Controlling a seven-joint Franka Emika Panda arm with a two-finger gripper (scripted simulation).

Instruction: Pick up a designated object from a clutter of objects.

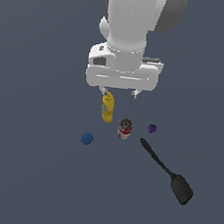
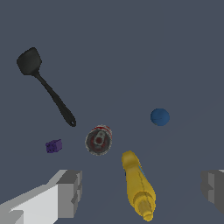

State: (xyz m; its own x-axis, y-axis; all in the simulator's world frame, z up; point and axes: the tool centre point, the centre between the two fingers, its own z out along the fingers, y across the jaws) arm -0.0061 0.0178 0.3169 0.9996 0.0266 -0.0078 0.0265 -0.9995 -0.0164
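Below the spread, empty hand (image 1: 120, 92), both views reveal the can's (image 2: 99, 140) top.

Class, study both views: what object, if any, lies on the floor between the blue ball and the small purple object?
The red-and-white can stands between the blue ball and the purple object; both views show it.

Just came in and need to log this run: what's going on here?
A single robot arm hangs over a small clutter, its gripper open with jaws spread and holding nothing. It sits above the yellow bottle. The blue ball lies untouched, apart from the can, purple object and black spatula.
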